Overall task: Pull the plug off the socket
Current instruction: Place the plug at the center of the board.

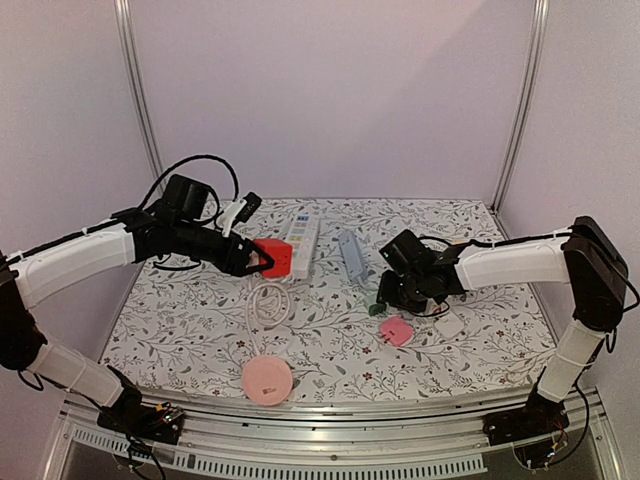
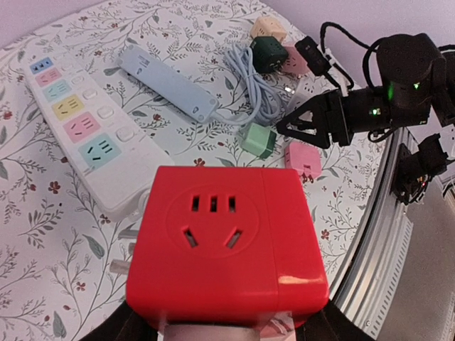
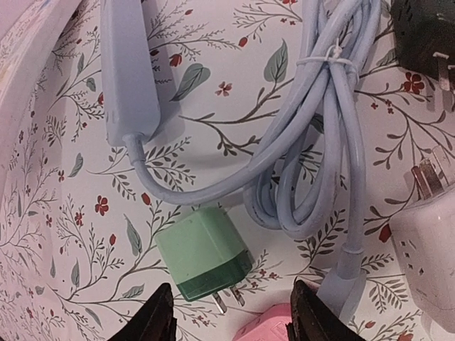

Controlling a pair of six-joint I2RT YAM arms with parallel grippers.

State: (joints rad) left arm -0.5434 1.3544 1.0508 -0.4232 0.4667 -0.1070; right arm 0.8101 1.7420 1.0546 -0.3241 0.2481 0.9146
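Left fingers [image 2: 114, 332] were closed on the red socket cube [image 2: 224, 249], which was held at the arm's tip beside the near end of the white power strip [image 2: 78, 135]. The cube's front face, with its slots, was turned toward the left wrist camera. The cube was held clear of the desk [image 1: 180, 340].

Right fingers [image 3: 158, 316] were seen standing apart, with nothing gripped between them. They were positioned low over the right half of the desk.

- The green plug [image 3: 206, 257] was found lying flat on the desk just ahead of the right fingers, its two prongs pointed back toward them.
- The pink plug [image 1: 396, 331] was noted on the desk just beside the green plug, on its near side. Only its edge was caught between the right fingers in the right wrist view.
- The pale blue power strip [image 3: 128, 71] was laid beyond the green plug, and its coiled cord [image 3: 320, 142], bound by a tie, was heaped to the right of that plug.
- A white adapter [image 3: 426, 249] was seen to the right of the cord, and a dark cube [image 3: 423, 35] beyond it.
- A pink round disc [image 1: 267, 380] was recorded near the front edge of the desk, with a white cable loop [image 1: 268, 300] lying between it and the red socket cube.
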